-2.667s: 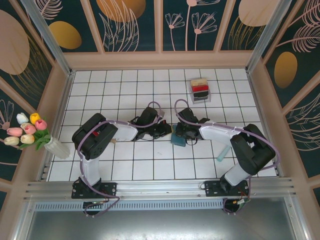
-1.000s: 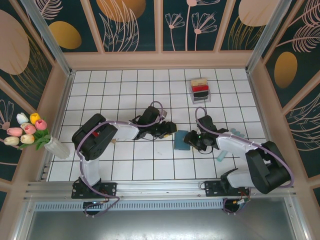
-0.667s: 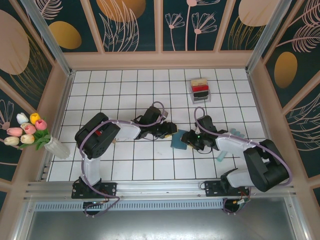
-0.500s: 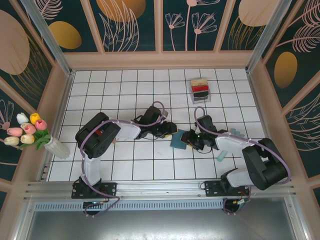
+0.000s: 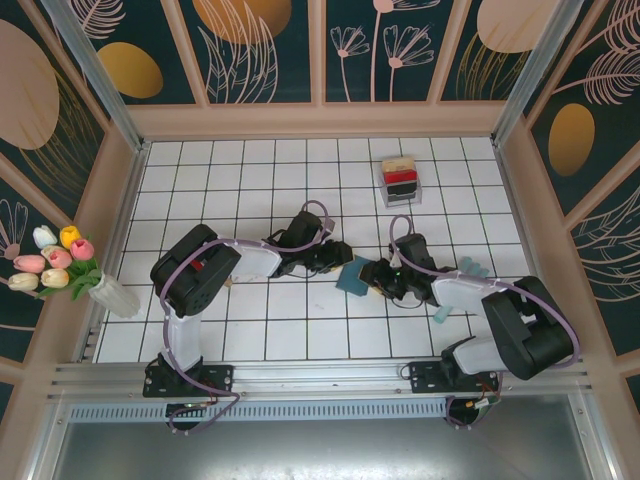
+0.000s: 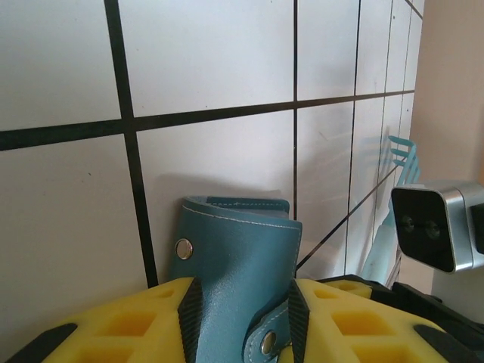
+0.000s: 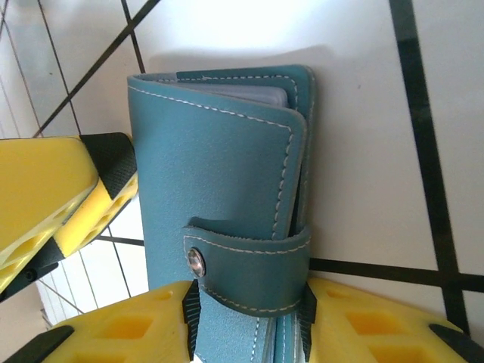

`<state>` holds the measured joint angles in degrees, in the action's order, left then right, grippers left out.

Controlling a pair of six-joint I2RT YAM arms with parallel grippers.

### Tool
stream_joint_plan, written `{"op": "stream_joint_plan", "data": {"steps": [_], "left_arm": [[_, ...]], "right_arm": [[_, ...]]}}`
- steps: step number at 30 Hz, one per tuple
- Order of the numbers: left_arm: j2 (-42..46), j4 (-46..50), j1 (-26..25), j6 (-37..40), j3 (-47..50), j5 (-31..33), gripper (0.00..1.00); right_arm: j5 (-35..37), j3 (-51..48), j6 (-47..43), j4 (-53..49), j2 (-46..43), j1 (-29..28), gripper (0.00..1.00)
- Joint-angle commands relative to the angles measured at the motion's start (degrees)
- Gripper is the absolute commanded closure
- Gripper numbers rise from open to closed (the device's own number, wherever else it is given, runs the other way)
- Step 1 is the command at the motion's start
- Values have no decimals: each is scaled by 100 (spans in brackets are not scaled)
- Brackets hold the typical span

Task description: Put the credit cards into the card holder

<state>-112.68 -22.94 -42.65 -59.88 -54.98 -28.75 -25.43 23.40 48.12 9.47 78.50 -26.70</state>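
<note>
Top camera: high up, behind black arm bases (image 5: pixel 185 378). Looks down on whole white tiled table (image 5: pixel 250 340). Far away.

Left wrist camera: very low, very near. Looks flat along tiles, past left arm's yellow foam fingers (image 6: pixel 113 333), toward silver camera box (image 6: pixel 437 225) on right wrist.

Right wrist camera: very near. Looks down past right arm's yellow foam fingers (image 7: pixel 128 325).

All three share teal-blue stitched folding card holder (image 5: pixel 352 277). Wrist cameras see it from opposite ends.

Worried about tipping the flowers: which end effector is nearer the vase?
Left. The left end effector grips the wallet on the side facing the vase; the right end effector grips its far side, farther right.
</note>
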Motion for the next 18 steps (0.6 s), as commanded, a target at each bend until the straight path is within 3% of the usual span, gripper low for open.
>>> {"op": "stream_joint_plan", "data": {"steps": [1,11,18], "left_arm": [[-58,235,-103,-94,-27,-117,61],[108,518,-103,-47,-3,337,57],[607,912,92,231,99,797,43]], "right_arm": [[-147,-20,178,1086,-10,28,60],[-53,-27,56,859,-200,84,93],[-528,-167,0,805,-761,413,98]]}}
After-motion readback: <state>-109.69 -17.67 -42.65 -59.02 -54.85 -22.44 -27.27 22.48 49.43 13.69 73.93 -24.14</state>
